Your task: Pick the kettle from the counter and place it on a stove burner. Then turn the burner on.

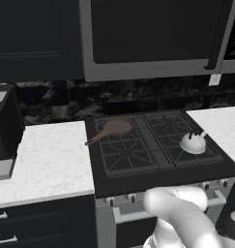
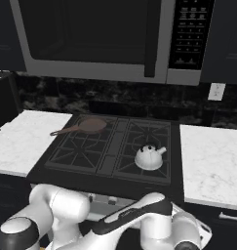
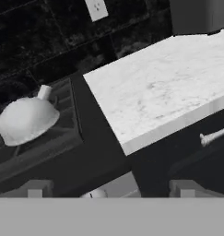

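White marble-look countertop slab [image 2: 210, 158] to the right of the cooktop lies bare, its front edge running straight above dark cabinet fronts; in the hand view the same slab [image 3: 164, 85] has a crisp near corner just beside the cooktop's rim. A second stretch of the slab [image 1: 46, 160] flanks the cooktop on the left.

Small squat white-silver kettle with black arched handle [image 2: 149, 156] sits upright on the front right square black cast-iron burner grate [image 2: 142, 168], spout towards the right counter. Other views: kettle [image 1: 193, 142], [image 3: 26, 119]; grate [image 1: 198, 154], [image 3: 62, 133].

Brown long-handled frying pan [image 1: 113, 129] rests on the rear left grate, handle reaching towards the left counter; well apart from the kettle.

Two-finger gripper [image 3: 109, 190] is low, in front of the stove, fingers spread wide, holding nothing.

Dark speckled backsplash [image 2: 115, 100] carries a white wall socket [image 2: 217, 91]. Microwave panel text above is too small to read.
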